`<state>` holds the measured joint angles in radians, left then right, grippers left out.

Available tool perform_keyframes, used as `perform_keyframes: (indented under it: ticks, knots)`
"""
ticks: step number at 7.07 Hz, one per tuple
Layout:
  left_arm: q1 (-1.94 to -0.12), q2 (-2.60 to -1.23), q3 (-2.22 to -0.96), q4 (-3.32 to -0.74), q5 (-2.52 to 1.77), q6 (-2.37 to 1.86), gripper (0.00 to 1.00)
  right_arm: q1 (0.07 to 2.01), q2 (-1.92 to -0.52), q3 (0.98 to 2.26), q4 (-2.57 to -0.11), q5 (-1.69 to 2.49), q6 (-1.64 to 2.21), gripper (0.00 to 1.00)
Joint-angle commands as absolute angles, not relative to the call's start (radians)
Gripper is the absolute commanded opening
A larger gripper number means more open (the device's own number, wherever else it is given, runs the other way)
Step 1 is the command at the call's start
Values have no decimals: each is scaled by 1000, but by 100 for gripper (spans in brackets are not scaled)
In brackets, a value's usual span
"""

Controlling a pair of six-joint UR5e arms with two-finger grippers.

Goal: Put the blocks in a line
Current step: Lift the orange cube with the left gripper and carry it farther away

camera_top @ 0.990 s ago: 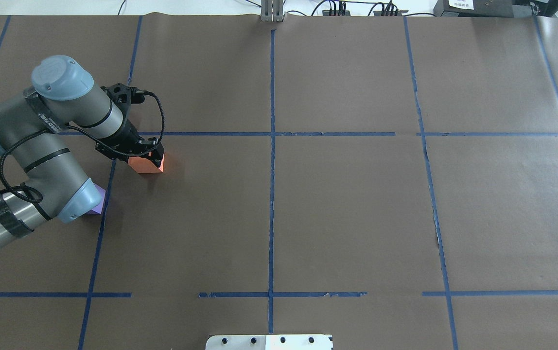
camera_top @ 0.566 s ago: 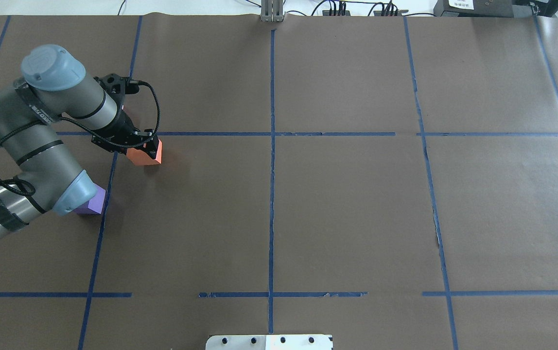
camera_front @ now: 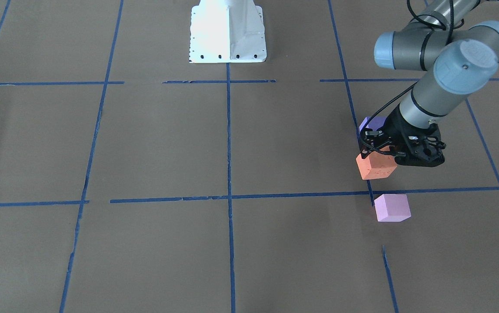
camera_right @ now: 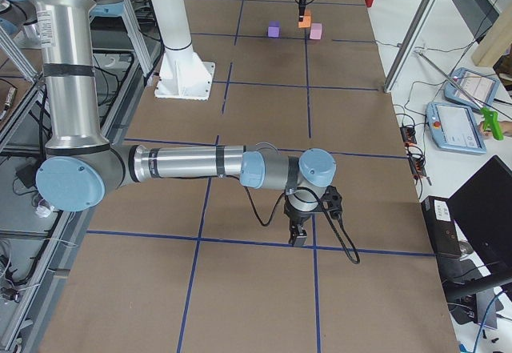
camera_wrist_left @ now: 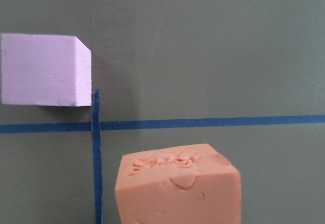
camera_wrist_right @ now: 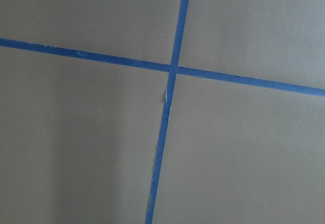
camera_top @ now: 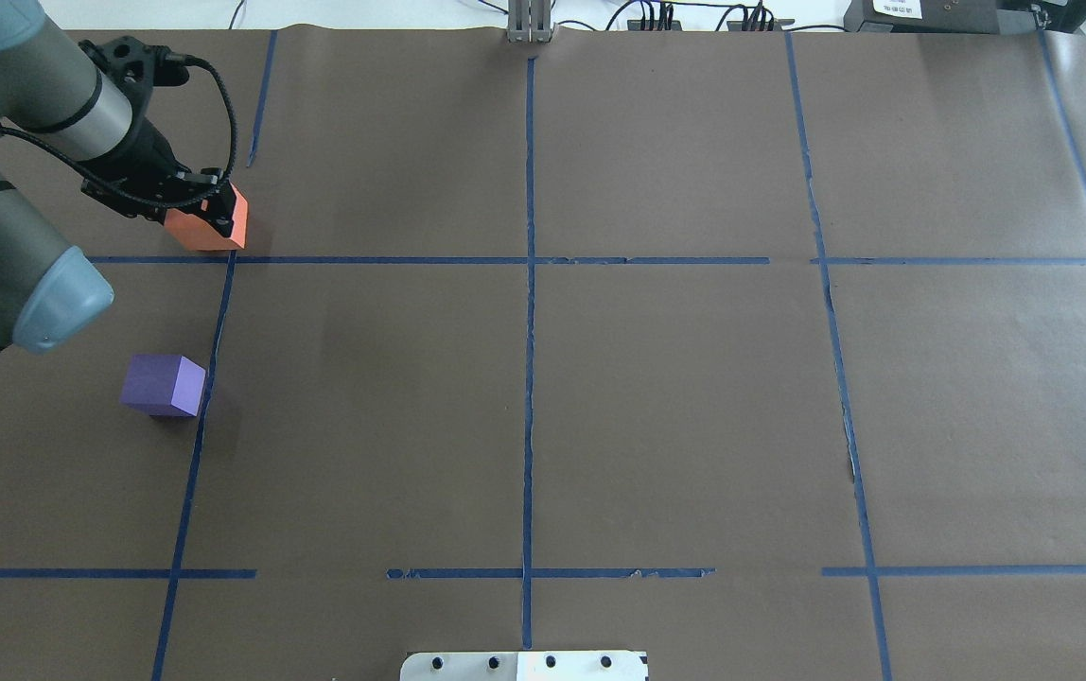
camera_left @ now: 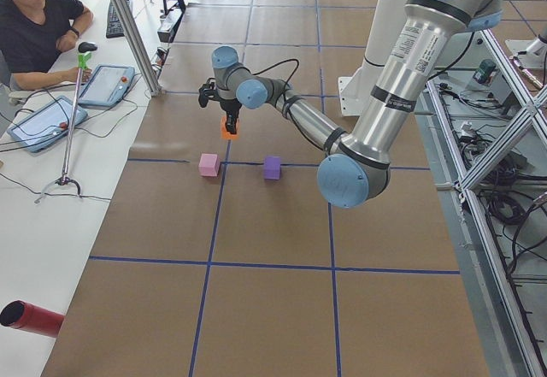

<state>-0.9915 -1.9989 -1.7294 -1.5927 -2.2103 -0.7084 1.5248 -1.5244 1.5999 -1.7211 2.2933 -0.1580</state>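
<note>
My left gripper (camera_top: 211,210) is shut on the orange block (camera_top: 210,229) and holds it well above the table, near a tape crossing at the far left. In the front view the gripper (camera_front: 378,153) holds the orange block (camera_front: 375,166) between the purple block (camera_front: 372,123) behind it and the pink block (camera_front: 391,208) in front. The left wrist view shows the orange block (camera_wrist_left: 177,188) with the pink block (camera_wrist_left: 43,69) beyond a tape line. The purple block (camera_top: 165,385) lies free. The pink block is hidden in the overhead view. My right gripper (camera_right: 298,237) hovers over bare table far away; I cannot tell whether it is open.
Blue tape lines (camera_top: 529,284) divide the brown table cover. The white robot base plate (camera_front: 227,30) stands at the robot's edge. An operator (camera_left: 34,26) sits with tablets beyond the far side. A red cylinder (camera_left: 30,317) lies off the table's edge.
My left gripper has carried the orange block away from the robot and to the left, past the tape line. The arm has uncovered the purple block.
</note>
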Motion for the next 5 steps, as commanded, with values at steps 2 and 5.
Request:
perform_keyframes:
  ticks: [2, 5]
  knots:
    - [-1084, -1898, -1750, -1565, -2214, -502, 0, 1525, -1525, 1600, -1721, 2293, -158, 100]
    - [-1074, -1817, -1752, -1703, -2217, -643, 0, 1525, -1525, 1600, -1721, 2293, -158, 100]
